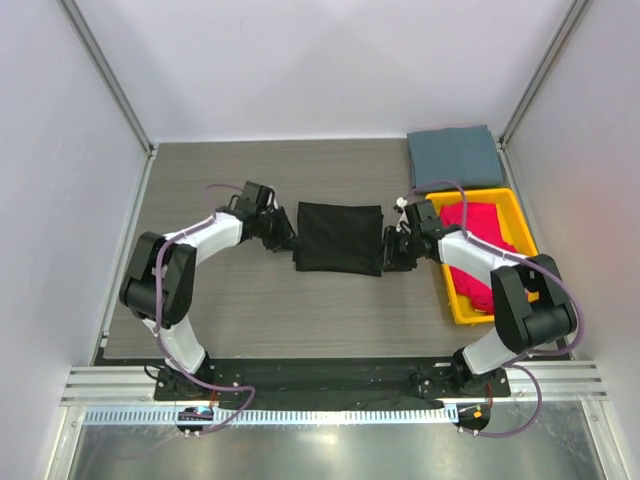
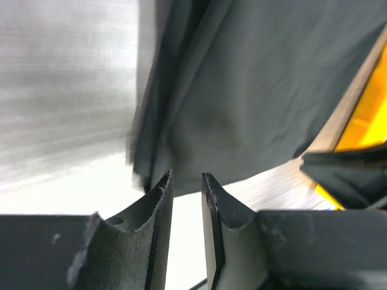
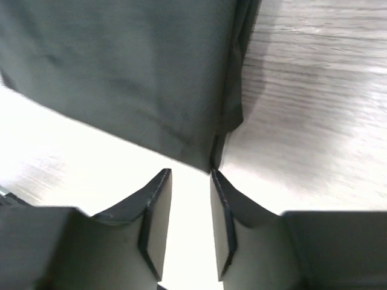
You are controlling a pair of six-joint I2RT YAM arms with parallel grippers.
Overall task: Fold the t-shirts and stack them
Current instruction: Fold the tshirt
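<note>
While the left fingers (image 2: 151, 214) and right fingers (image 3: 239, 211) both stand narrowly parted and empty, at opposite edges of the folded black t-shirt (image 1: 340, 238) in the middle of the table (image 1: 250, 300), a shallow pinch could catch only 1 layer and drag the fold open

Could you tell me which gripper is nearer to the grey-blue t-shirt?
Right. The right gripper is at the right edge of the black t-shirt, near the grey-blue t-shirt; the left gripper is at the opposite edge, farther away.
</note>
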